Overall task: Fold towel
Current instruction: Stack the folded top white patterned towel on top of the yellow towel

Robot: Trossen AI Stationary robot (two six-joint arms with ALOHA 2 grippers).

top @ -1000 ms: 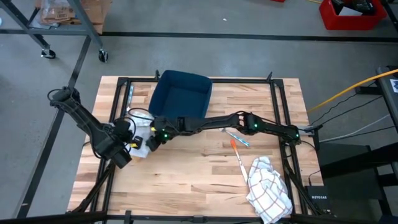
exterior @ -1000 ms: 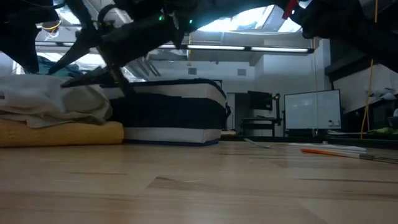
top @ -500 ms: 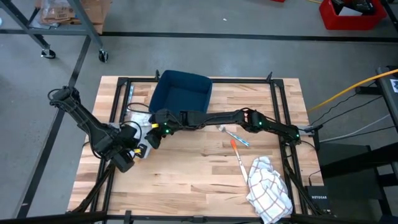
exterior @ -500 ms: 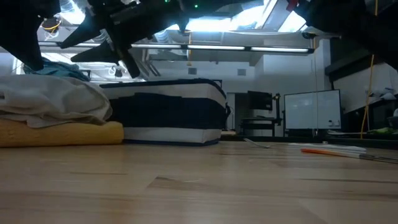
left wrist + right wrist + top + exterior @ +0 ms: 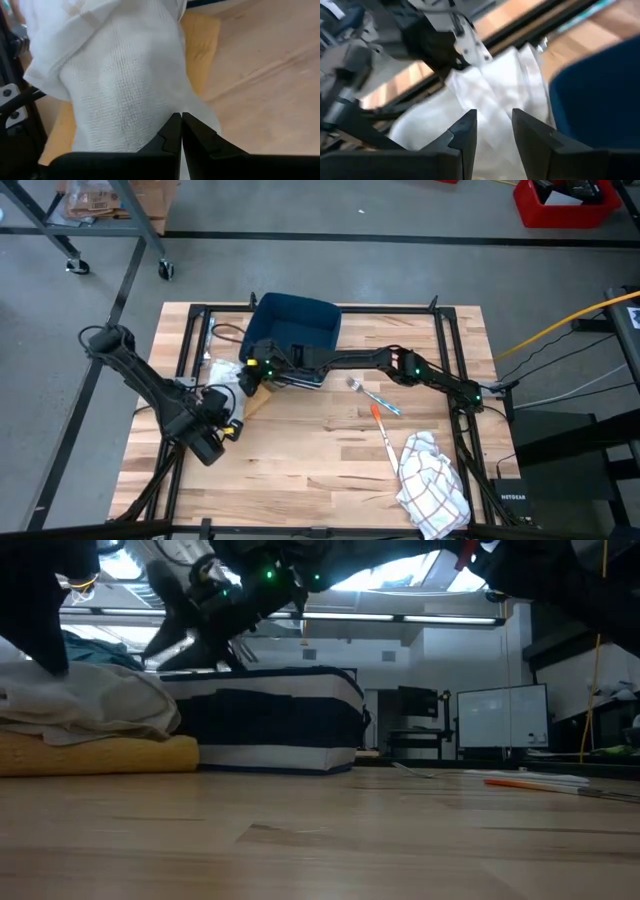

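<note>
High view showed the white towel [image 5: 222,372] in layers at the table's [image 5: 320,450] left edge, partly folded, so folding looked well along; left gripper [image 5: 232,416] fingers were clenched beside it, right gripper [image 5: 247,383] fingers parted above it, empty.

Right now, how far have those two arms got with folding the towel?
Well along, it seems. The white towel lies partly folded, in layers, on a yellow pad at the table's left side. In hand: the left gripper is shut at the towel's edge, seemingly empty, while the right gripper hovers open above the cloth beside the blue bin. Finishing the folding remains. A checked cloth lies crumpled apart.
</note>
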